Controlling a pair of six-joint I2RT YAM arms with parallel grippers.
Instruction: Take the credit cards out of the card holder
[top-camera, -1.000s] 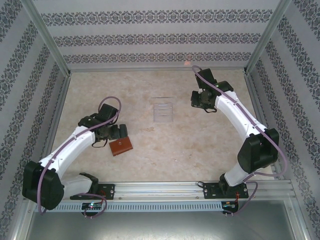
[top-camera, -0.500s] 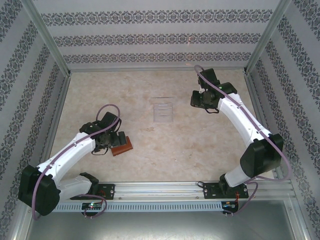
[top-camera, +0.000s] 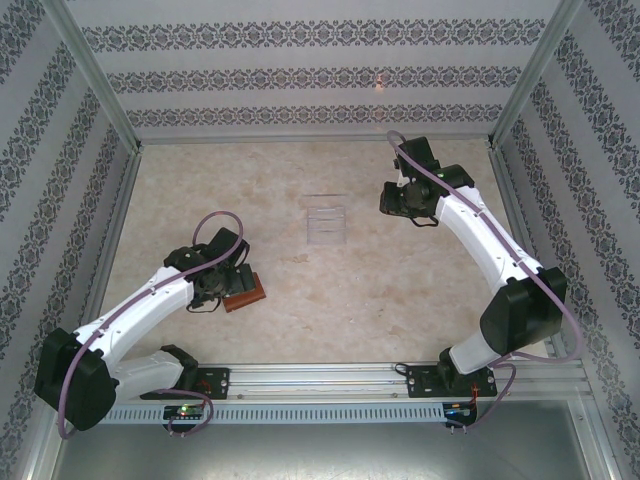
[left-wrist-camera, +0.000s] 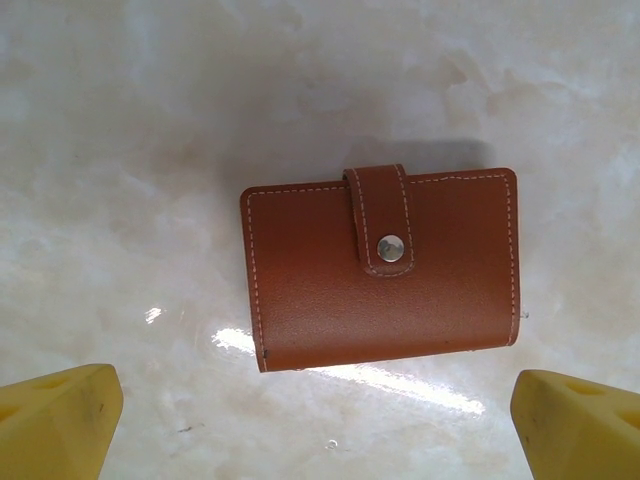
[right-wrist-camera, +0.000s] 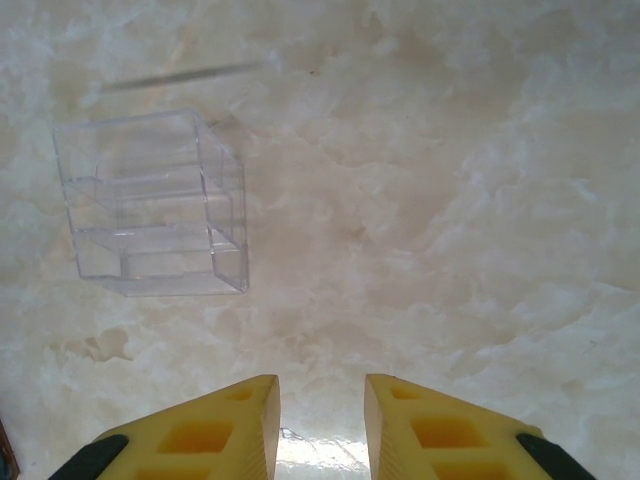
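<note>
Top view first: the card holder (top-camera: 247, 291) lies flat on the table (top-camera: 400, 300) at about 8 o'clock from the middle, with the left arm (top-camera: 150, 300) bent over it and its wrist just on the holder's 9 o'clock side. The clear box (top-camera: 326, 222) sits a touch toward 12 o'clock of the middle. The right arm (top-camera: 470, 235) hangs well apart from the holder, out at 2 o'clock.

Over to the left wrist: the card holder (left-wrist-camera: 380, 290) is dead ahead, cover shut, and its tab (left-wrist-camera: 378, 215) comes over from the 12 o'clock edge, pressed down on a silver snap (left-wrist-camera: 391, 248). The left jaws are spread wide, yellow fingertips (left-wrist-camera: 60, 420) at 7 and 5 o'clock, hovering clear with nothing between them. The credit cards, I'd judge, are inside, hidden by the closed leather.

Right wrist now: the right jaws stand nearly together, a narrow gap between the fingertips (right-wrist-camera: 200, 430) and nothing in it. The clear box (right-wrist-camera: 150, 205) is off at 10 o'clock.

So this looks like step 1, the approach, with no card out yet. The next move calls for the left jaws to pin or grip the holder while the snap is popped. I'd expect the right arm has to cross toward 8 o'clock to lift that tab
</note>
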